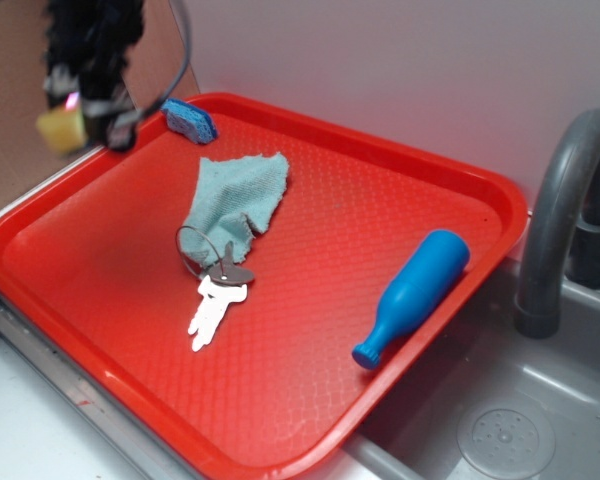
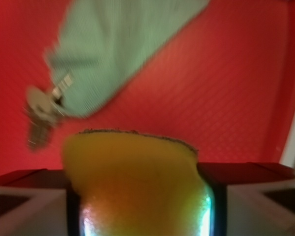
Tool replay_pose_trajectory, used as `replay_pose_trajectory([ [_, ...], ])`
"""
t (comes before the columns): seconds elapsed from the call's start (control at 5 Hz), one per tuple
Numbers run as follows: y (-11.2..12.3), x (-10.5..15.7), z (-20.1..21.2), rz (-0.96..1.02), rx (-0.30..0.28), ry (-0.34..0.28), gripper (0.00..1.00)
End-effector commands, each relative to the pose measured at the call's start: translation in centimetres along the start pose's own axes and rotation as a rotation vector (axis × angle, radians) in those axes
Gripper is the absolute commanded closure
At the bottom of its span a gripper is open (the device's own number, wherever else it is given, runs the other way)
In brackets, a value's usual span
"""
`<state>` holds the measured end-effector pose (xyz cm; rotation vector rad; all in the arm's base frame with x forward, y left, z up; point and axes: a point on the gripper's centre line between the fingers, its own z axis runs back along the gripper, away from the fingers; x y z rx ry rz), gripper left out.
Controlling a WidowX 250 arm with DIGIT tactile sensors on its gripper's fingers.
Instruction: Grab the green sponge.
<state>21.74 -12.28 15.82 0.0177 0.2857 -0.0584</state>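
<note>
Where the far-left corner of the red tray (image 1: 400, 170) meets the wall, the gripper (image 1: 85, 118) hangs blurred above the rim, its fingers clamped on the green sponge (image 1: 60, 128), a yellow block that shows at the gripper's left side. In the wrist view the green sponge (image 2: 132, 182) fills the near middle, squeezed between the two dark pads (image 2: 34, 179), with a thin dark scouring edge along its far side and the tray's red floor well behind it, so it is lifted clear of the surface. Just right of the gripper, a small blue sponge (image 1: 190, 120) leans against the far rim of the tray. Further right and nearer, a pale blue-green cloth (image 1: 235, 205) lies crumpled on the tray floor, and a ring of keys (image 1: 215, 290) rests at its near tip, touching it. Both appear in the wrist view too, the cloth (image 2: 118, 49) at the far side and the keys (image 2: 42, 115) to its left. Toward the right edge of the tray a blue bottle (image 1: 412, 295) lies on its side, cap pointing near. Beyond the tray's right rim stand a grey tap (image 1: 560, 220) and sink (image 1: 510, 430).
</note>
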Motion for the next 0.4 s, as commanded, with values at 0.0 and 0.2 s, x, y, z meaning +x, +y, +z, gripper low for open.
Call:
replay_pose_trajectory([
  [0.0, -1.19, -3.54, 9.21, 0.006, -0.03, -0.204, 1.0],
  [0.2, -0.42, -3.96, 8.28, -0.027, -0.027, -0.228, 1.0],
])
